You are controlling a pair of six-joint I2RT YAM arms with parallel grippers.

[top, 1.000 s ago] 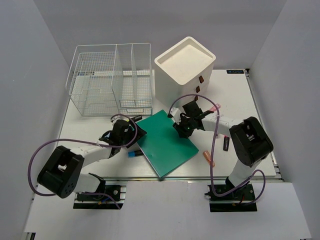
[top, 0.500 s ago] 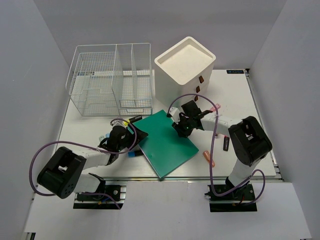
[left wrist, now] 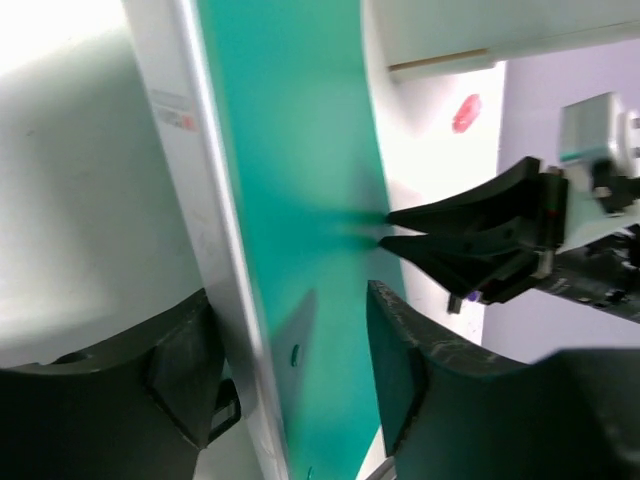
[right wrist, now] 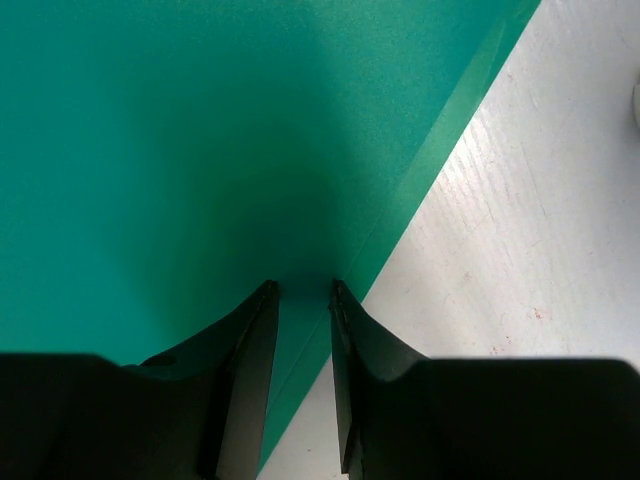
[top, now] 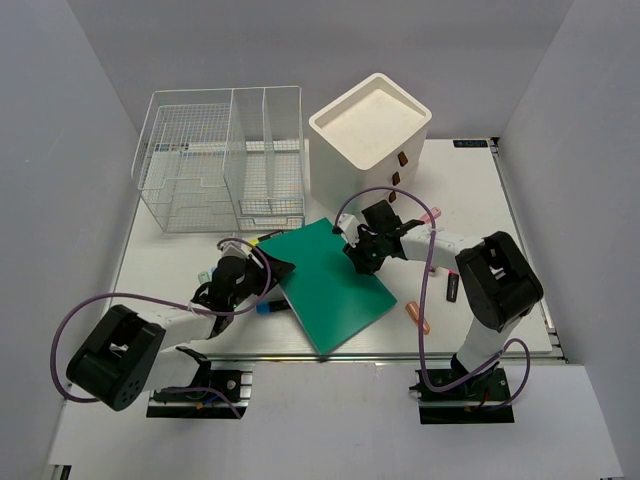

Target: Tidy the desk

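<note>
Left gripper point(left wrist: 290, 345), lower left: jaws narrower than a second ago, not yet shut, astride near edge of green folder point(top: 330, 285). Right gripper point(right wrist: 303, 295), centre: narrow gap unchanged, tips at far edge; grip cannot tell. Folder tilted, left edge off desk point(top: 470, 190), mid-frame. Likely two-arm lift next.

Stretching the left arm point(top: 170, 320) low from its base toward 1 o'clock, with the left gripper point(top: 270, 270) parted, one finger on either side of a green board's point(top: 330, 290) edge. Folding the right arm point(top: 450, 245) back toward 9 o'clock, wrist dipped, with the right gripper point(top: 358, 262) pinched narrow on that board's 1 o'clock edge.
</note>
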